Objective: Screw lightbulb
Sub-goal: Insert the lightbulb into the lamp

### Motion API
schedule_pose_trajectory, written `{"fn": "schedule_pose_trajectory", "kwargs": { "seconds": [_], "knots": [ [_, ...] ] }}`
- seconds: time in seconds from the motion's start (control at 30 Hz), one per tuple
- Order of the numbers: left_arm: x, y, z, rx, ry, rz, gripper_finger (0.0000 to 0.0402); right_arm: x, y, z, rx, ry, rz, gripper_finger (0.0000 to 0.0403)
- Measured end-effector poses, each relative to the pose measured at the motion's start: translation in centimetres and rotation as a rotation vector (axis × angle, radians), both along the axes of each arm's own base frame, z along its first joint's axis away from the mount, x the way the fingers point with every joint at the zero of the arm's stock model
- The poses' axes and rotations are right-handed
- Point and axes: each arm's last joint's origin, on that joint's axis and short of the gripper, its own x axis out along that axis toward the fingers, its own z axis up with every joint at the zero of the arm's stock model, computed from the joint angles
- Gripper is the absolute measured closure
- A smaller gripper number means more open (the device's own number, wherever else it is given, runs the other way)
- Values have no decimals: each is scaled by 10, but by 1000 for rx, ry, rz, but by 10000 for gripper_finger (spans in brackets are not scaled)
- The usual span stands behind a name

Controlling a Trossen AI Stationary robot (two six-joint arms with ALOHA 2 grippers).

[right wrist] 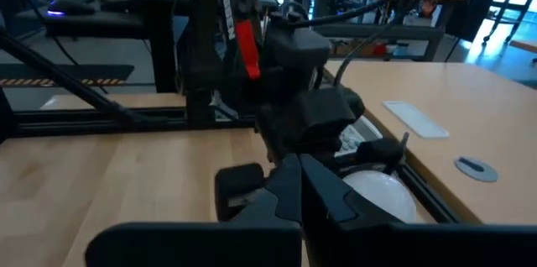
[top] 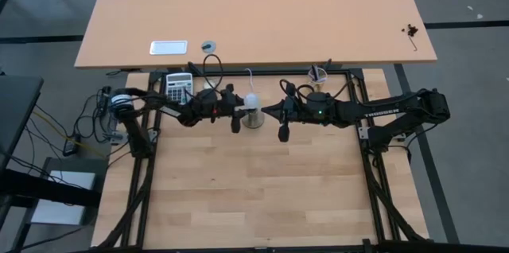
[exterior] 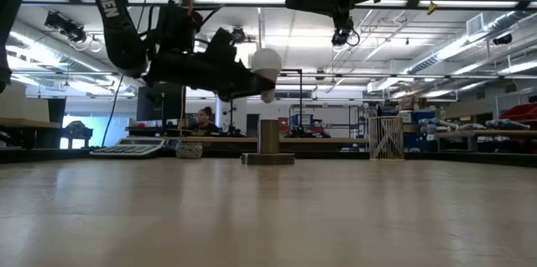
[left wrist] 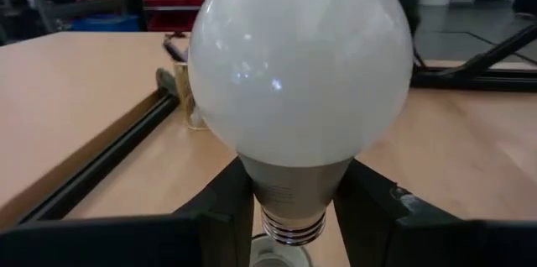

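Gripping the white, grey-necked lightbulb (left wrist: 300,74), the left gripper (left wrist: 294,208); right gripper (right wrist: 299,185) closed.

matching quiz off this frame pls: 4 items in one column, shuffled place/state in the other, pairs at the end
1. lightbulb
2. socket
3. right gripper
4. calculator

A. shut, holding nothing
B. standing upright on the table, nothing in it
C. lying at the table's far left edge
D. gripped by the left gripper, above the socket

Pairs: 1-D, 2-B, 3-A, 4-C
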Motion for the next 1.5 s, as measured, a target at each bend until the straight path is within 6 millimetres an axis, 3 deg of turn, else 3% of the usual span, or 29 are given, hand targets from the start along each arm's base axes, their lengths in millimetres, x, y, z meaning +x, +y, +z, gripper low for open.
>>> {"fn": "schedule_pose_trajectory", "kwargs": {
  "seconds": [0.3, 1.03, 1.5],
  "knots": [
    [4, 3, -21, -10, 38, 72, 274, 0, 0, -1, 0, 5, 7, 398],
    [6, -3, -27, -2, 78, 105, 274, 0, 0, -1, -2, 5, 8, 398],
    [20, -1, -37, -8, 99, 125, 274, 0, 0, -2, -1, 11, 8, 398]
  ]
}}
